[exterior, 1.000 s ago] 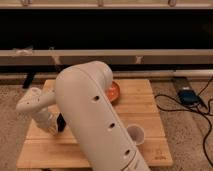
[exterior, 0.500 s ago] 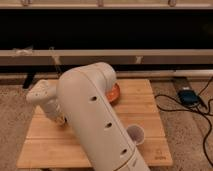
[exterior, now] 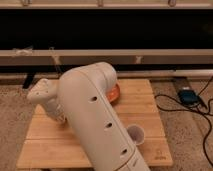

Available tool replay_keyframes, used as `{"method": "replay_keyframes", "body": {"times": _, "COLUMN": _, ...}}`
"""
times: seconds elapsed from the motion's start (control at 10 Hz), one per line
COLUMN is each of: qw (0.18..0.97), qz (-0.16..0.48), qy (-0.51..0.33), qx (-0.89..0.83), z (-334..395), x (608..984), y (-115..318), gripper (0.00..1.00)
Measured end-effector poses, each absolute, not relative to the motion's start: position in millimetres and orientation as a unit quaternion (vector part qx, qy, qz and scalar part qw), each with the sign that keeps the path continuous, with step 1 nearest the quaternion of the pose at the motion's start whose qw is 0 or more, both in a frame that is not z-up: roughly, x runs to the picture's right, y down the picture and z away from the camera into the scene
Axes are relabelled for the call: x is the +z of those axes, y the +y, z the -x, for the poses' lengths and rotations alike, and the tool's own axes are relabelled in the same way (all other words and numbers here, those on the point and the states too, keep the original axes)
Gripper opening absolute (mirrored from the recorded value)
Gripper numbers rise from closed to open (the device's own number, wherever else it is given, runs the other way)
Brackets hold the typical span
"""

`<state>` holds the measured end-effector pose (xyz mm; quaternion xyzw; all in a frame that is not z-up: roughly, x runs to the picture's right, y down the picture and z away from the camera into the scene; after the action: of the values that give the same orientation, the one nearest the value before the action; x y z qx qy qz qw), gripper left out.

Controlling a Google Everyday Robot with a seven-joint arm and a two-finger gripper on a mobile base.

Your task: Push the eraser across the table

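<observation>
One gripper low over the table's left side

Item: low square table, light wooden plank top w/ lengthwise seams, standing on speckled carpet floor. On top I see: reddish-orange round object, part hidden behind arm, far side; small white cup, upright, near front-right. Gripper sits low over table's left side. Black cable lies on floor, right of table.

One table, one gripper (low over its left half), one white cup and one orange object, both right of the gripper.
</observation>
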<state>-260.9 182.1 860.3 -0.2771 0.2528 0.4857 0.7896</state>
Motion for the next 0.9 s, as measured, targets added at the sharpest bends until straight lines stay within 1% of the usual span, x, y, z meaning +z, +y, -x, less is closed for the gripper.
{"method": "replay_keyframes", "body": {"times": 0.5, "qw": 0.772, "qz": 0.272, "qy": 0.245, "qx": 0.520, "z": 224, "x": 904, "y": 101, "gripper": 0.06}}
{"method": "replay_keyframes", "body": {"times": 0.9, "qw": 0.764, "qz": 0.250, "qy": 0.250, "qx": 0.540, "z": 210, "x": 926, "y": 67, "gripper": 0.06}}
